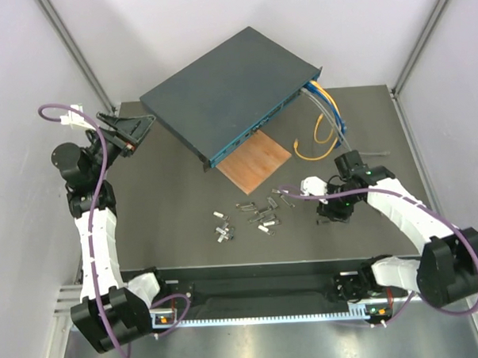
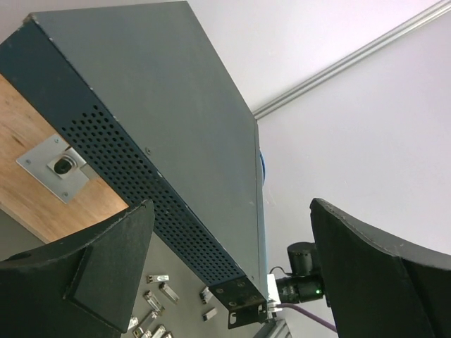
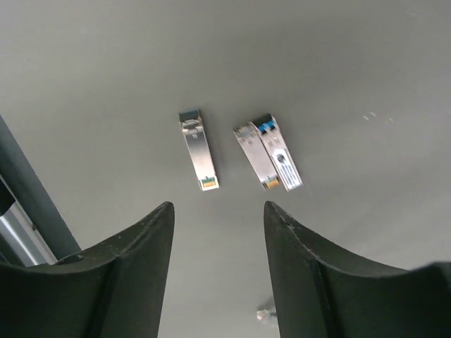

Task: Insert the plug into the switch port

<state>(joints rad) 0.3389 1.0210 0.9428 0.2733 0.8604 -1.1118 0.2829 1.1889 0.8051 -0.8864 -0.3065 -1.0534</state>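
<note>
The switch (image 1: pixel 223 88), a flat dark blue-grey box, lies at the back of the table with its teal socket face (image 1: pixel 257 131) turned front-right. Several silver plugs (image 1: pixel 252 216) lie scattered on the mat in front of it. My right gripper (image 1: pixel 334 211) is open and empty, pointing down to the right of the plugs. In the right wrist view three plugs, one alone (image 3: pixel 198 149) and a touching pair (image 3: pixel 268 153), lie just beyond its open gripper (image 3: pixel 218 211). My left gripper (image 1: pixel 138 129) is open and empty beside the switch's left corner, and its wrist view shows the perforated side (image 2: pixel 141 190).
A thin brown board (image 1: pixel 254 161) lies under the switch's front edge. Blue and yellow cables (image 1: pixel 327 116) run from the switch's right end. Walls with metal rails (image 1: pixel 79 55) stand close on the left and right. A rail bar (image 1: pixel 260 293) runs along the near edge.
</note>
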